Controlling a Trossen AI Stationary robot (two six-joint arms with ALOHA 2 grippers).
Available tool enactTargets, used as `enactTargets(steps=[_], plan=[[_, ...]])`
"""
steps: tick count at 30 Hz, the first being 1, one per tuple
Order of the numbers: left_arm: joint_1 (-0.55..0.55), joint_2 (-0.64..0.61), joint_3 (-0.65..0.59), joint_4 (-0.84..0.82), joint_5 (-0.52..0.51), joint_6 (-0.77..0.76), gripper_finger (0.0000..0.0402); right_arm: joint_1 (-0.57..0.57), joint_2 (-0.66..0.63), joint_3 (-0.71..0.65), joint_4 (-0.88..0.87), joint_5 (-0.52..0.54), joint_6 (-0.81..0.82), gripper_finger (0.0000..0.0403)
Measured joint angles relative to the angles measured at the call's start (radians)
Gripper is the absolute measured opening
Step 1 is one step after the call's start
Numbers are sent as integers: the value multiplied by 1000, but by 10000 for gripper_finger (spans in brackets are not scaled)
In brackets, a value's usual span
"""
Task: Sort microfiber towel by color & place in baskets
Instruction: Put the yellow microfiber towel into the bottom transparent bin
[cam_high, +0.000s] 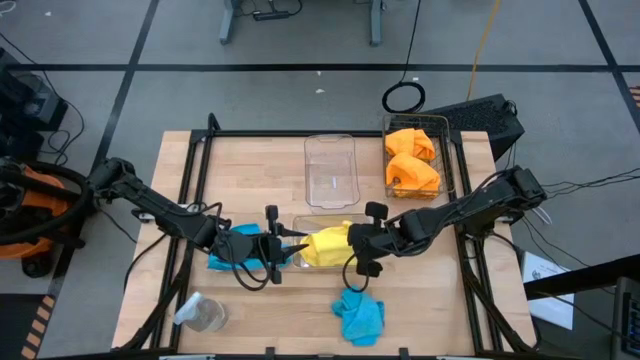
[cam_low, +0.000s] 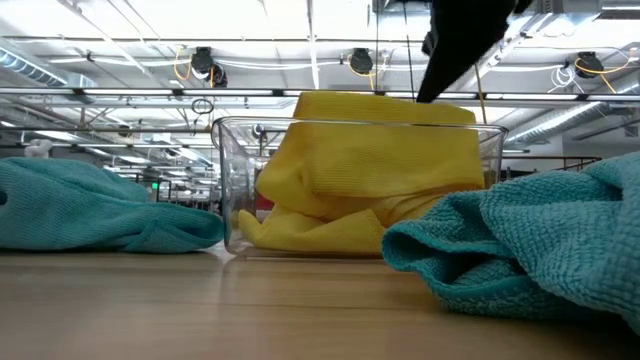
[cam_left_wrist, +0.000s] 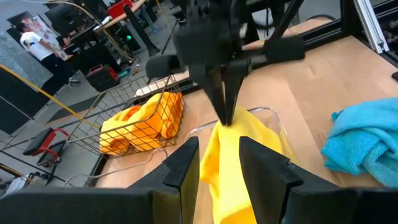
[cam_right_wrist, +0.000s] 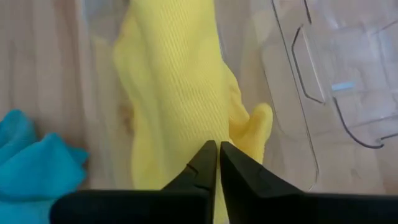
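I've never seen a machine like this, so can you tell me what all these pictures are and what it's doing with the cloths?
It is a robot with two dark arms at a wooden table. One picture looks down from above, one looks level across the tabletop, and two come from cameras on the wrists. The right hand is shut and empty, over a clear bin that holds yellow cloth. The left hand is open beside that bin. Two orange towels sit in the wire basket. Two blue towels lie on the table, along with a small clear jar. Another clear bin is empty.
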Motion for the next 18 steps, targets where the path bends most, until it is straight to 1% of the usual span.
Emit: enactTargets(steps=[3,10,14,18], plan=[[0,0,0,0,0,0,121,-28,0,-62,78,1,-19,18],[1,0,0,0,0,0,121,-120,0,-196,300,0,-102,2],[1,0,0,-1,0,0,121,-158,0,-228,313,-33,-110,2],[1,0,0,-4,0,0,121,-163,0,-206,290,-51,-111,1]])
